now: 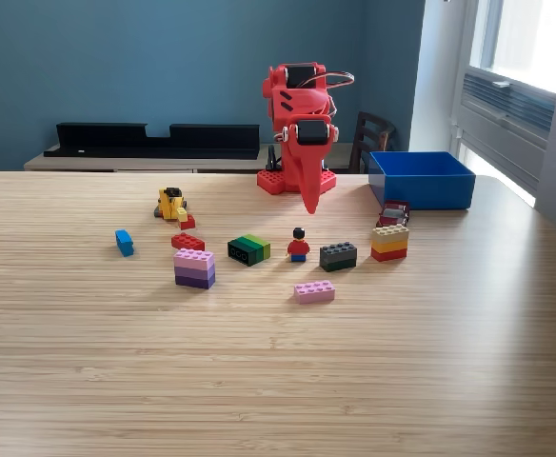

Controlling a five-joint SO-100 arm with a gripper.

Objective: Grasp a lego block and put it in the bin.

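Exterior view shows my red gripper [309, 204] folded down near the arm's base, tips together as far as I can tell, holding nothing. Lego blocks lie scattered on the wooden table [278, 381]; I'd take the pink block [314, 291], light, rigid, slick plastic, pinched across its long flat sides. The bin [421, 178] sits at the view's right, behind. A minifigure [299, 245] and dark block [338, 255] stand between, easy to knock.

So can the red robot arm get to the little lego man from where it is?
Probably yes. The gripper hangs pointing down just behind the lego minifigure, with bare table between them. The nearest bricks stand off to each side.
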